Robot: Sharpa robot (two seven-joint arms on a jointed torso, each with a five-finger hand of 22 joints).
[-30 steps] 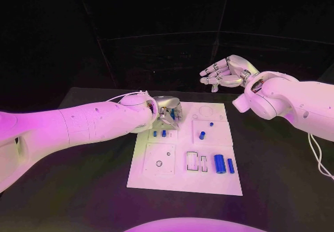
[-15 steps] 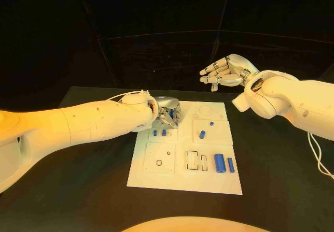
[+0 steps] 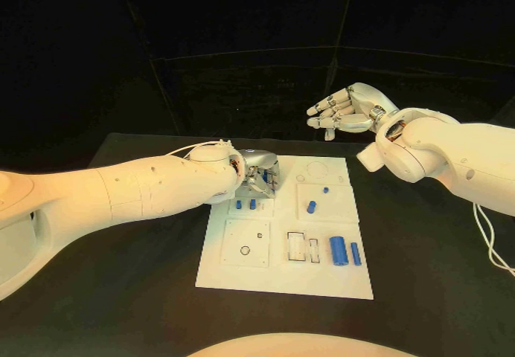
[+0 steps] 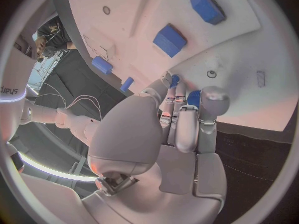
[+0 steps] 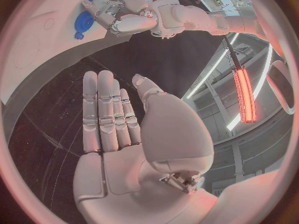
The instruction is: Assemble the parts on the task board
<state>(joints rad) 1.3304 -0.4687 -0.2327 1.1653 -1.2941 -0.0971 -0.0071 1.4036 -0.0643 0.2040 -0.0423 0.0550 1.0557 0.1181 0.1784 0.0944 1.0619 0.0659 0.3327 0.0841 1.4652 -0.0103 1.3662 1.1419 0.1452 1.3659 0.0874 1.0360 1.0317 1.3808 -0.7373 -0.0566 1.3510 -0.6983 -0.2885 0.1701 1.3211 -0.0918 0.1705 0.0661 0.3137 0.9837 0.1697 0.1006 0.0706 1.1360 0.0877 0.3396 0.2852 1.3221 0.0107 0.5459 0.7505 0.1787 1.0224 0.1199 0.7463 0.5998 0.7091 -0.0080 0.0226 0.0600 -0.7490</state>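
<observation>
Little changes over the last second: the left hand stays low over the far left part of the board, fingers curled together around a small blue part at their tips, apparently still seating it. The right hand keeps hovering high beyond the board, fingers straight, side by side, holding nothing. Other blue parts lie unplaced, so assembly seems early.

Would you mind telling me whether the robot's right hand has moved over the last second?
No. The right hand hangs raised beyond the far edge of the task board, with the same offset from the board's far right corner as before.
</observation>
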